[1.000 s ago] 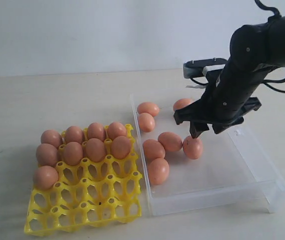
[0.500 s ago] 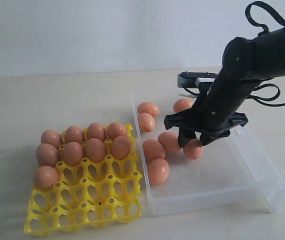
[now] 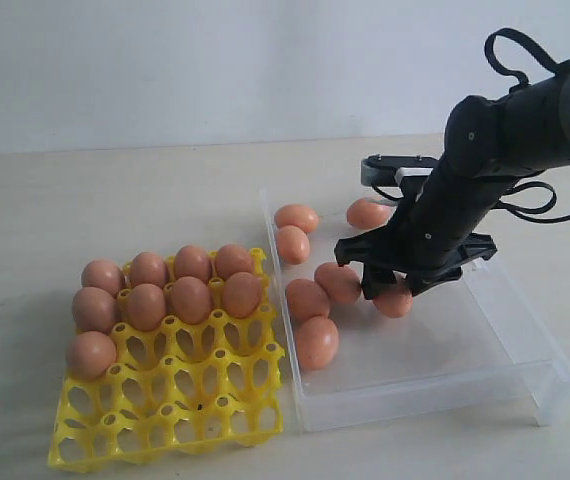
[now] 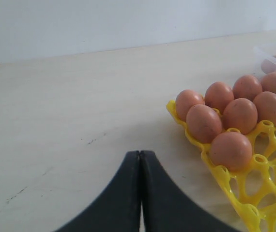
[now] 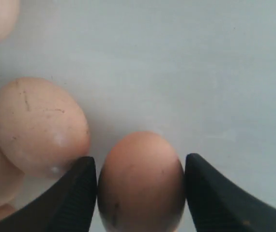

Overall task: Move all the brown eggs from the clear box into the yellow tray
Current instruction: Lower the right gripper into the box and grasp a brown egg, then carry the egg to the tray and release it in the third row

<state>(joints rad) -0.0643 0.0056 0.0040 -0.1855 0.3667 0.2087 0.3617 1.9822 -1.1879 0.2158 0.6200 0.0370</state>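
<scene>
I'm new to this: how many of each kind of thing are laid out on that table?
Yellow tray: 1
Clear box: 1
Brown eggs: 16, with 9 in the tray and 7 in the box
Total: 18 things

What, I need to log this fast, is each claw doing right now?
Left claw: shut, empty.
Right claw: open, straddling a brown egg in the clear box.

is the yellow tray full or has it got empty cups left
Partly full. The yellow tray holds brown eggs in its two far rows plus one more; the near rows' cups are empty.
</scene>
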